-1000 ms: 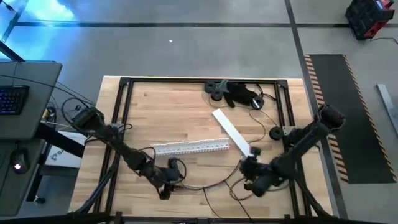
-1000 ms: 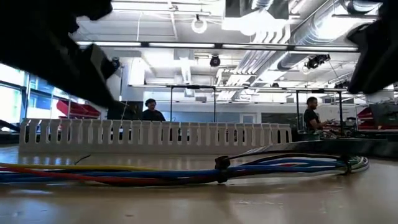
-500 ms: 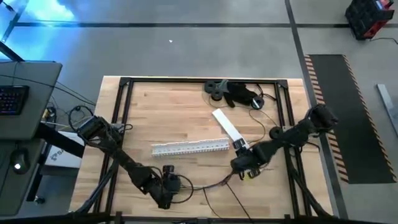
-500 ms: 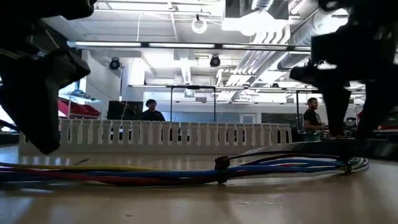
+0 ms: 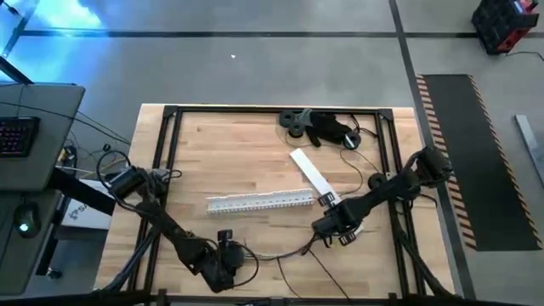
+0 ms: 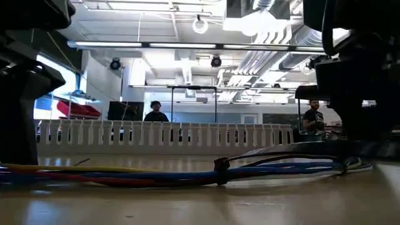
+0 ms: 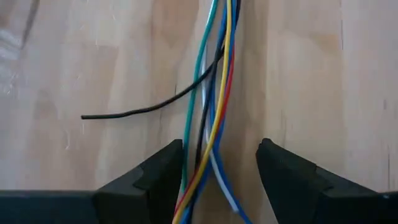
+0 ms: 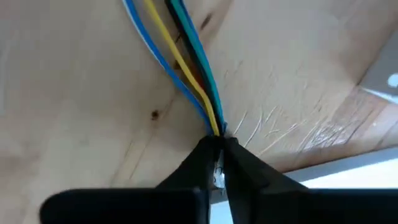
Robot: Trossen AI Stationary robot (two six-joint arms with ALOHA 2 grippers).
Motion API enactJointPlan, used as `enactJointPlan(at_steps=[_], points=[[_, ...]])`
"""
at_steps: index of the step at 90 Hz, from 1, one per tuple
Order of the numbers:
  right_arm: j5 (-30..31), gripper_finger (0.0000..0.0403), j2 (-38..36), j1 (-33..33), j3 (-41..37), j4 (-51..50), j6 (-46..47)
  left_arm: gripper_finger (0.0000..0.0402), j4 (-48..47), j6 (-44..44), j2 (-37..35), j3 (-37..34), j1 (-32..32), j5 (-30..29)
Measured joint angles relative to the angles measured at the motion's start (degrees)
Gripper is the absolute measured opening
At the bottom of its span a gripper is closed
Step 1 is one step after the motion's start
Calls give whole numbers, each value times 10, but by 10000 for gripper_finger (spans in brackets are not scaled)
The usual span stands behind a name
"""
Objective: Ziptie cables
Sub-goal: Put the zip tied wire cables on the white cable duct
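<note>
The cables (image 5: 285, 252) are a bunch of thin coloured wires lying on the wooden table near its front edge. A black tie (image 6: 220, 169) rings them at mid-length. My left gripper (image 7: 221, 152) is open over the bunch's left part (image 7: 211, 93), one finger on each side of the wires, pointing down at the table. My right gripper (image 8: 217, 140) is shut on the bunch's right end. In the low view my left gripper (image 6: 22, 106) stands at the left and my right gripper (image 6: 353, 87) at the right. My right gripper pinches the cables' right end (image 8: 216, 127) between its two fingertips, where the wires run together. The fingers come down at a slant and lie along the bunch. From there the wires (image 8: 186, 62) run away over the wood, lying on the table.
A white slotted duct (image 5: 259, 201) lies across the table's middle, just beyond the cables. A flat white strip (image 5: 310, 174) lies slanted to its right. A black gadget (image 5: 327, 129) with a thin cord sits at the far edge. One loose black wire (image 7: 137, 111) branches off the bunch.
My left gripper has moved toward the table's near edge and come down over the cables' left part. My right gripper has gone toward the far left and come down onto the cables' right end. The cables stay lying on the table.
</note>
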Motion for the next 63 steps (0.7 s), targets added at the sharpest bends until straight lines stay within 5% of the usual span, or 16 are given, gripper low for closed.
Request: enactJointPlan(at_steps=[24,49,63], points=[[12,7,-2,20,-1,1,29,175,-28,-34,20,2,5,7],[38,2,-7,41,-2,2,89,18,-32,-6,18,2,6,28],[41,1,-9,47,-3,3,103,14,-62,8,-6,-1,-4,24]])
